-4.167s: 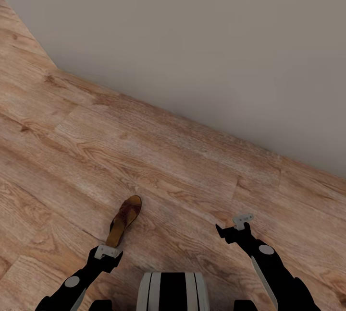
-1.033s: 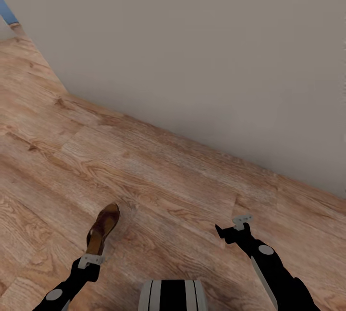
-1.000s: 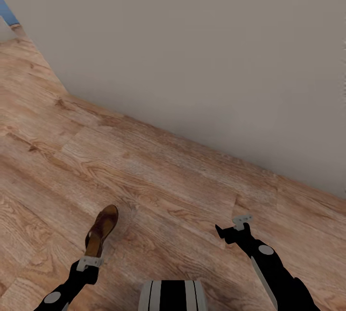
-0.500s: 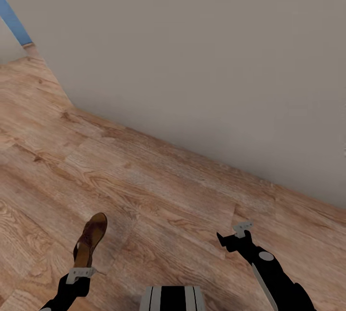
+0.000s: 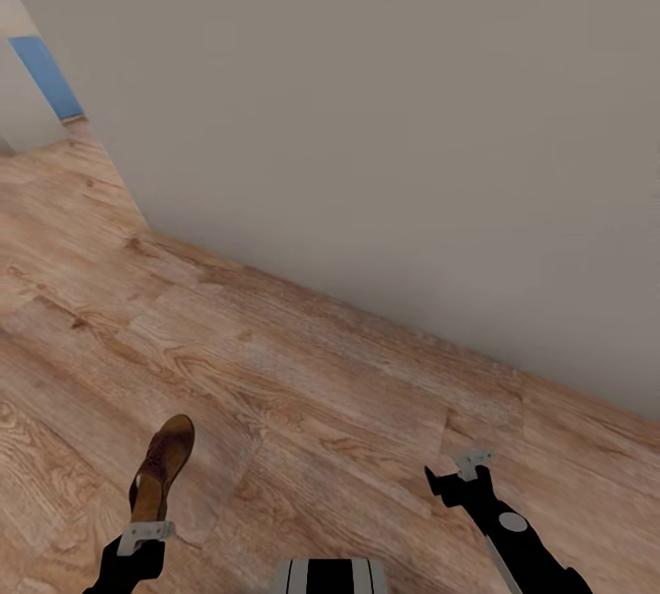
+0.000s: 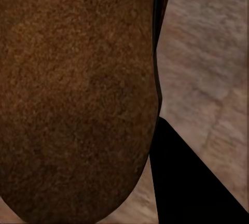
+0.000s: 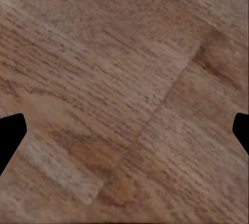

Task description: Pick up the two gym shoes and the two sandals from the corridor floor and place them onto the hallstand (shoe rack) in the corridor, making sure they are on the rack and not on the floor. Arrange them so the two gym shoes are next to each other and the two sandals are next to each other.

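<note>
Head view, lower left: your left claw (image 5: 145, 534) grips a sandal (image 5: 161, 468) by its heel for carrying; your right claw (image 5: 461, 471) hangs open, empty.

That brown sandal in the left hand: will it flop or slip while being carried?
The sandal juts straight out from the left hand without sagging, so it is probably fairly stiff. It looks thin and flat, so likely light. Gripped at one end only, it may pivot in the fingers; its suede-like surface probably limits slipping.
</note>
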Motion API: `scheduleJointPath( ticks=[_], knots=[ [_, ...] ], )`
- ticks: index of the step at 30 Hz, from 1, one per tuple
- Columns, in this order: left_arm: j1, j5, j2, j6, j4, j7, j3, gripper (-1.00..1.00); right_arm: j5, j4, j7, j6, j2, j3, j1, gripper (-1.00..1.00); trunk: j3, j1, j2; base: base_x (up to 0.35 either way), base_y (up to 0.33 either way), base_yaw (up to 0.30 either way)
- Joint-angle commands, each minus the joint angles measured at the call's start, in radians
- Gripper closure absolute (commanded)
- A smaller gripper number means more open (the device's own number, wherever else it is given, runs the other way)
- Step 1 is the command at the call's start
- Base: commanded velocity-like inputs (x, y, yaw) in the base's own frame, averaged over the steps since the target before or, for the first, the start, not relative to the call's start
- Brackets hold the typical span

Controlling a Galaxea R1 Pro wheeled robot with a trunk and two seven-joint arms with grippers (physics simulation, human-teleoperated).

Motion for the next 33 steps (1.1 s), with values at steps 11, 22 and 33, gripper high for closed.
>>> scheduleJointPath(
  ticks=[11,22,33],
  knots=[
    [0.018,0.006,-0.004,-0.035,0.002,0.055,0.007,1.0,0.004,0.371,-0.046,-0.359,0.005,0.003,0.0,-1.0,0.059,-0.005,0.002,0.0,0.0,0.0],
    [0.021,0.009,-0.017,-0.081,0.051,0.107,0.007,1.0,-0.002,0.579,-0.048,-0.536,0.009,0.001,0.0,-1.0,0.119,-0.01,0.005,0.0,0.0,0.0],
    [0.021,0.01,-0.018,-0.106,0.057,0.108,0.008,1.0,-0.001,0.607,-0.048,-0.567,0.009,0.001,0.0,-1.0,0.179,-0.015,0.008,0.0,0.0,0.0]
  ],
)
